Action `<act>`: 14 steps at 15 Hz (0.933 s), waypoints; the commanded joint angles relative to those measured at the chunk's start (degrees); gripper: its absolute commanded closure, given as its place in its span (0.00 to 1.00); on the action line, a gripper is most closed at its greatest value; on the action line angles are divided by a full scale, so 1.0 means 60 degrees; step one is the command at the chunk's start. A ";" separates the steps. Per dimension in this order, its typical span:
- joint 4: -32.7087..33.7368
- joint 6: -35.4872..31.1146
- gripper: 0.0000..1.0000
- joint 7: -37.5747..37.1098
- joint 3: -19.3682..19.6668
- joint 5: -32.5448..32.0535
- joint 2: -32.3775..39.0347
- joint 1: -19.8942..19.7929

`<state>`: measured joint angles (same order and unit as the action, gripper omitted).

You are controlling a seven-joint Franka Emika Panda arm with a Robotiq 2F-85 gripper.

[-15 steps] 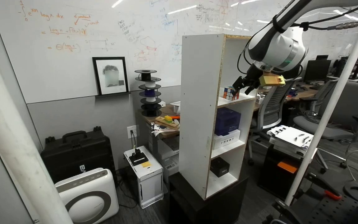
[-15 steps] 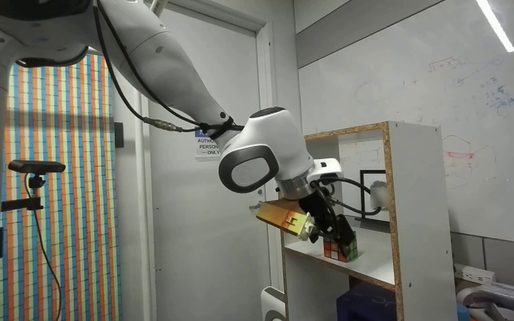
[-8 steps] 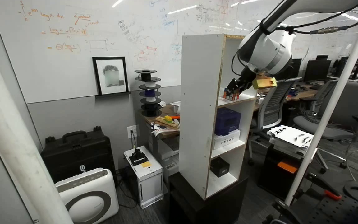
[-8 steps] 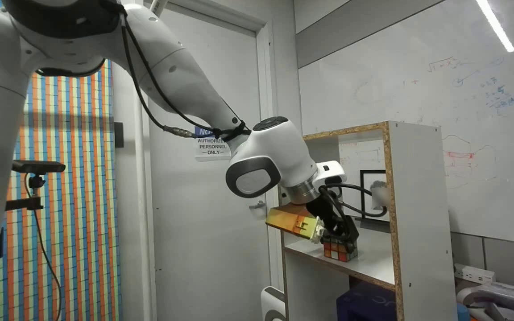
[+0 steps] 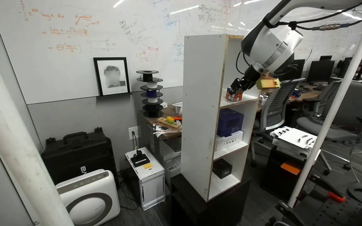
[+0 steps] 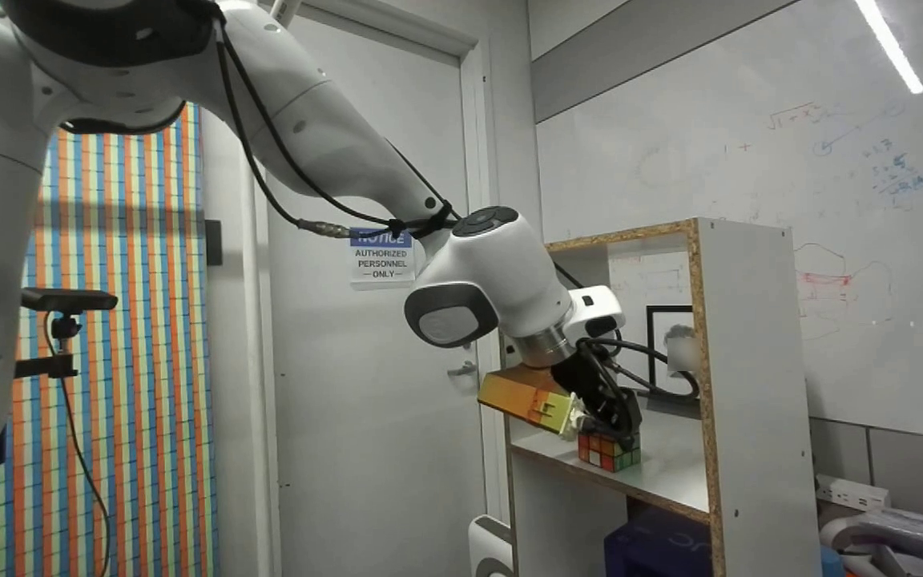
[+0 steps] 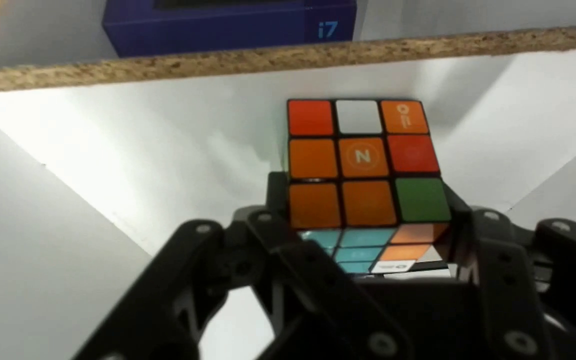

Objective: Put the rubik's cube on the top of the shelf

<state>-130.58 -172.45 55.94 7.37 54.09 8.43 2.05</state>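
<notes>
Light streaks glare on the whiteboard; soft shadow crosses the bright shelf.

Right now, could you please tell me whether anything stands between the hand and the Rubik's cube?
Nothing visible does; in the wrist view, the hand has its fingers on either side of the Rubik's cube.

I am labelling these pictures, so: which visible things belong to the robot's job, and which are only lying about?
For the job:
Rubik's cube
white shelf
gripper

Just lying about:
dark blue box
framed picture
stacked spools
black case
</notes>
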 commanded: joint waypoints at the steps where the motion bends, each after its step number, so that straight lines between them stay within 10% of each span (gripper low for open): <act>1: -0.1579 0.0680 0.62 -0.1215 0.0649 -0.1471 -0.1629 0.0093; 7: -0.2463 0.3636 0.62 -0.4478 0.0491 -0.4826 -0.4438 -0.0945; 14: -0.0803 0.6446 0.62 -0.7703 0.0174 -0.5376 -0.6517 -0.0837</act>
<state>-140.74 -139.51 18.61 9.93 24.17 -27.03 -3.03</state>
